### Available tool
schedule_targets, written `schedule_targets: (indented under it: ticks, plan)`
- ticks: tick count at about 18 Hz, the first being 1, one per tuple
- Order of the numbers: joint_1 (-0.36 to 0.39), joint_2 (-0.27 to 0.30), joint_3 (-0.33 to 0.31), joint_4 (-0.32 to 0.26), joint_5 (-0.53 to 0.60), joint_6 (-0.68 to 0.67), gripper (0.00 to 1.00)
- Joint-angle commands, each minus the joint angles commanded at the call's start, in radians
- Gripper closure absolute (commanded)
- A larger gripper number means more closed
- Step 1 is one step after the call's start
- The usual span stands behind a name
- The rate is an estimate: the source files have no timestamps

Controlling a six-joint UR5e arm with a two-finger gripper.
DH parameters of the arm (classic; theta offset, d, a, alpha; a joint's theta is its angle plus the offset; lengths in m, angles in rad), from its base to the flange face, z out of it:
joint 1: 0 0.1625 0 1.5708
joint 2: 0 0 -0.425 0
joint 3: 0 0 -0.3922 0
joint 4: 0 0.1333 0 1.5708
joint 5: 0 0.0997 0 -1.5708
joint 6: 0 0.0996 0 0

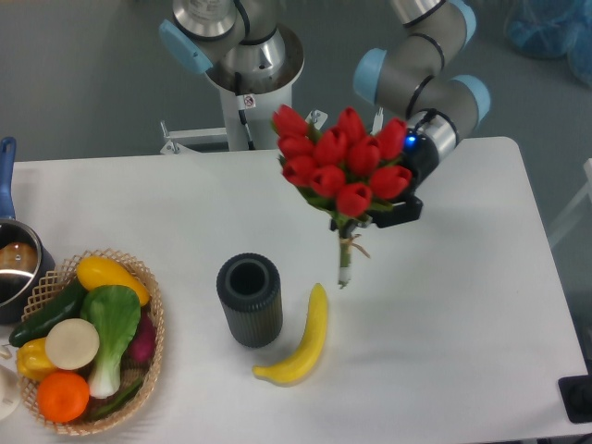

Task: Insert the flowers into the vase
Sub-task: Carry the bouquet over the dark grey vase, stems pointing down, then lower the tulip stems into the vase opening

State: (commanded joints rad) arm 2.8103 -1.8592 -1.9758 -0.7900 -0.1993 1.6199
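The flowers (338,162), a tight bunch of red tulip buds with pale green tied stems, hang upright in the air with the stem ends pointing down near the banana's tip. My gripper (387,215) is shut on the bunch just below the buds, mostly hidden behind them. The vase (250,299), a short dark grey ribbed cylinder with an open round mouth, stands on the table below and to the left of the flowers. The stem ends are to the right of the vase's mouth, apart from it.
A yellow banana (303,339) lies right of the vase. A wicker basket (153,319) of vegetables and fruit sits at the front left. A metal pot with a blue handle (11,254) is at the left edge. The arm's base (248,83) stands at the back.
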Motion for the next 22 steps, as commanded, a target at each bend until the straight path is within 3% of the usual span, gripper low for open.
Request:
schedule_targets:
  ticks: [6, 8, 14, 22]
  plan:
    - [-0.051, 0.038, -0.014, -0.006, -0.012, -0.017, 0.81]
    - [-0.064, 0.067, -0.058, -0.006, -0.011, -0.017, 0.81]
    - [-0.086, 0.066, -0.094, -0.006, -0.006, -0.009, 0.81]
    - [-0.1, 0.037, -0.075, -0.009, -0.003, -0.009, 0.81]
